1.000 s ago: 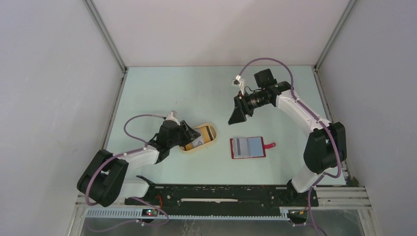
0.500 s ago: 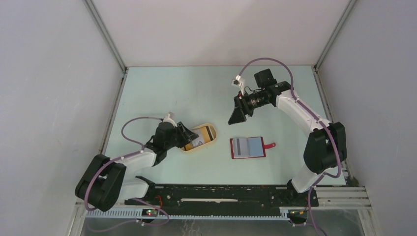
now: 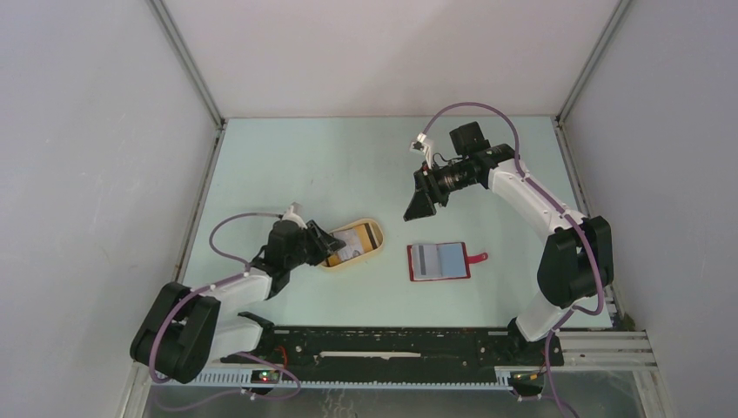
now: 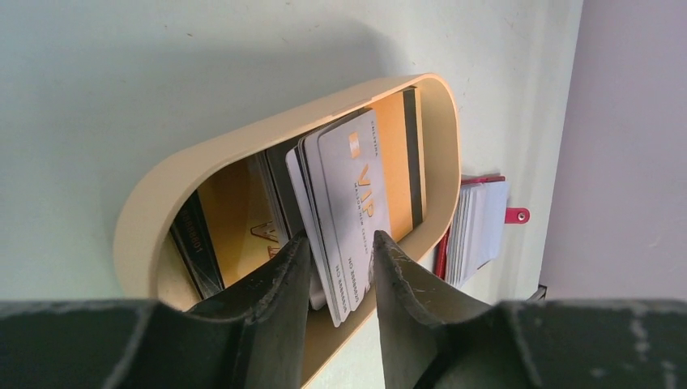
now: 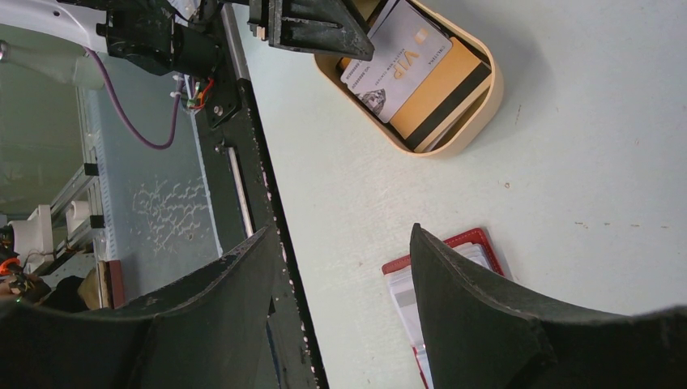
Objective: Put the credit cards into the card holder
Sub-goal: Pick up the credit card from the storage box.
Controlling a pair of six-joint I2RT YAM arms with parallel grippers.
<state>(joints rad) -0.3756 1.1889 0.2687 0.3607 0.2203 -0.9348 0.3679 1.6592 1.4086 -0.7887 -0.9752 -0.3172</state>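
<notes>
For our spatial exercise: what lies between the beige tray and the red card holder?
Only bare table separates beige tray and red card holder, per the top view.

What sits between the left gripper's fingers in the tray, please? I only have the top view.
Observer: A few silvery cards; the front one reads VIP.
Operator: Does the left gripper hold them?
Observer: Its fingers flank their lower end; contact I cannot confirm.
Operator: Anything else in the tray?
Observer: An orange card with a dark stripe lies beneath them.
</notes>
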